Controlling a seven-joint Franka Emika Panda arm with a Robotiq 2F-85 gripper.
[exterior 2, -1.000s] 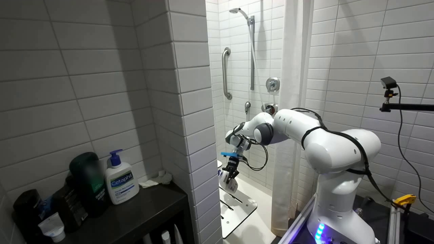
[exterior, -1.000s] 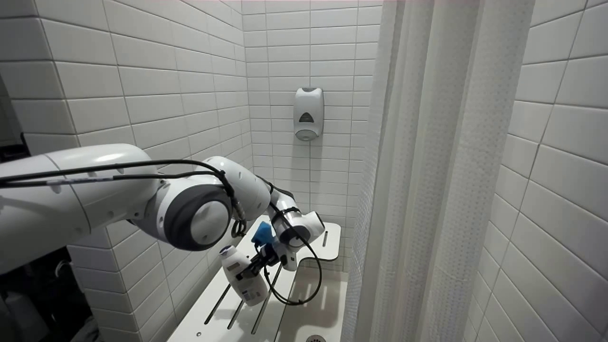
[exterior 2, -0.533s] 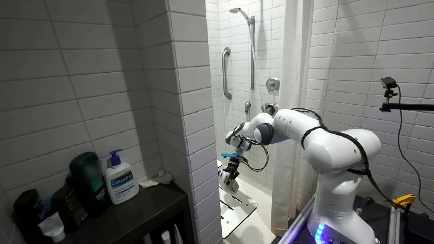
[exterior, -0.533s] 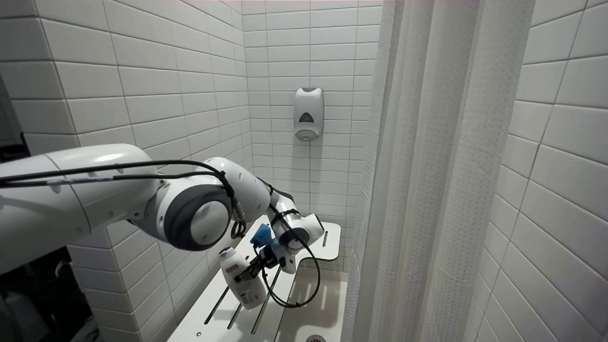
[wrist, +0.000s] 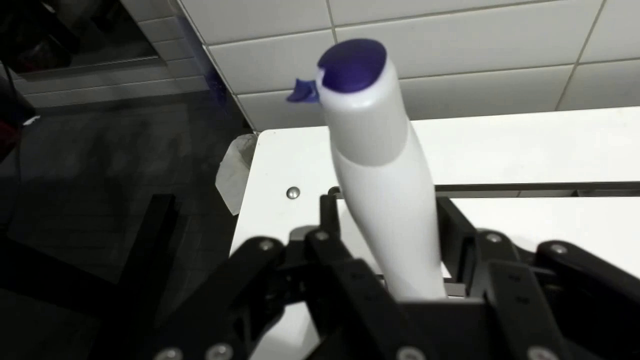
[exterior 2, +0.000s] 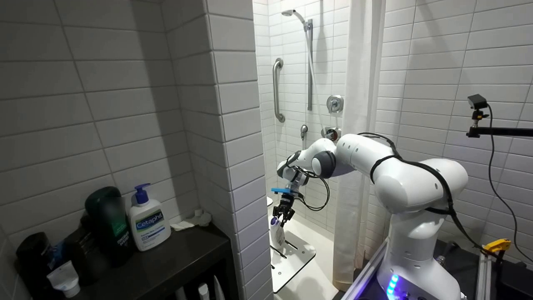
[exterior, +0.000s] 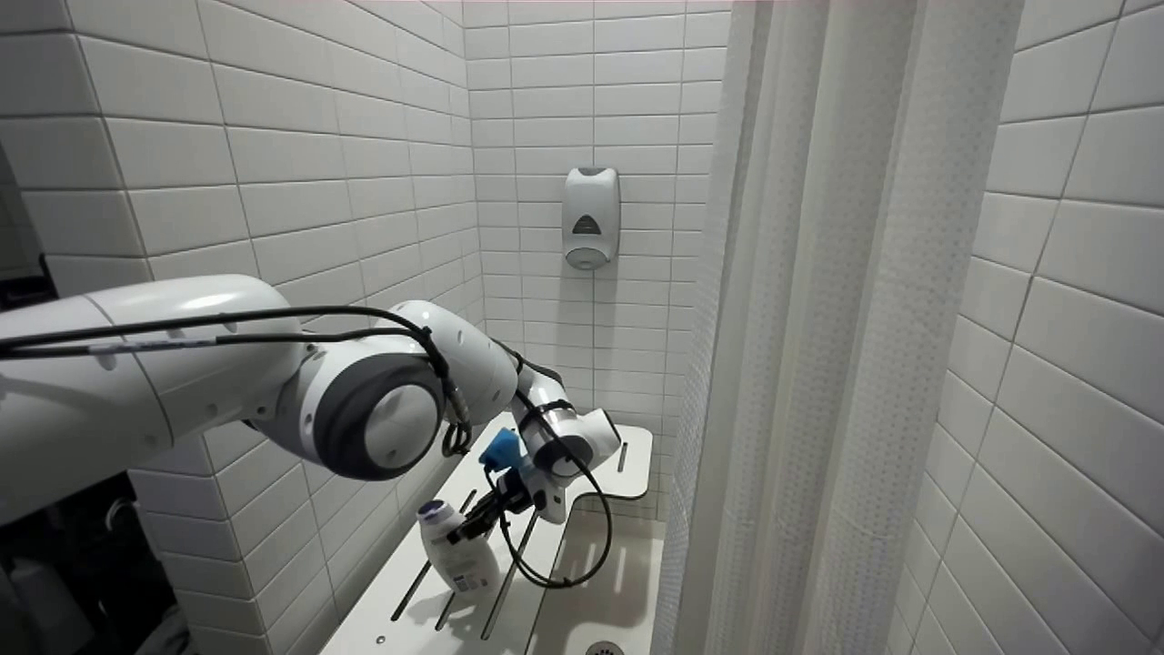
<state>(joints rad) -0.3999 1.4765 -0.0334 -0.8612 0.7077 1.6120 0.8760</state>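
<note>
A white bottle with a purple cap [wrist: 380, 190] stands between the spread fingers of my gripper [wrist: 387, 215] in the wrist view. A gap shows between the bottle and the left finger [wrist: 329, 217]; the right finger [wrist: 452, 235] is very close, and contact there is unclear. A small purple flap [wrist: 303, 91] sticks out beside the cap. In both exterior views the bottle [exterior: 462, 562] is at the slotted white bench [exterior: 409, 628], leaning slightly, its base seemingly on the bench. The gripper [exterior 2: 280, 217] is around its upper part.
White tiled walls enclose the bench, with a soap dispenser [exterior: 591, 218] at the back. A shower curtain [exterior: 837, 318] hangs beside it. A dark shelf [exterior 2: 179, 258] holds several toiletries, among them a Cetaphil pump bottle [exterior 2: 150, 227], behind a tiled wall corner [exterior 2: 237, 146].
The fingers have spread apart from the bottle. It has dropped a little and swung from a strong tilt to nearly upright. The arm has barely moved.
</note>
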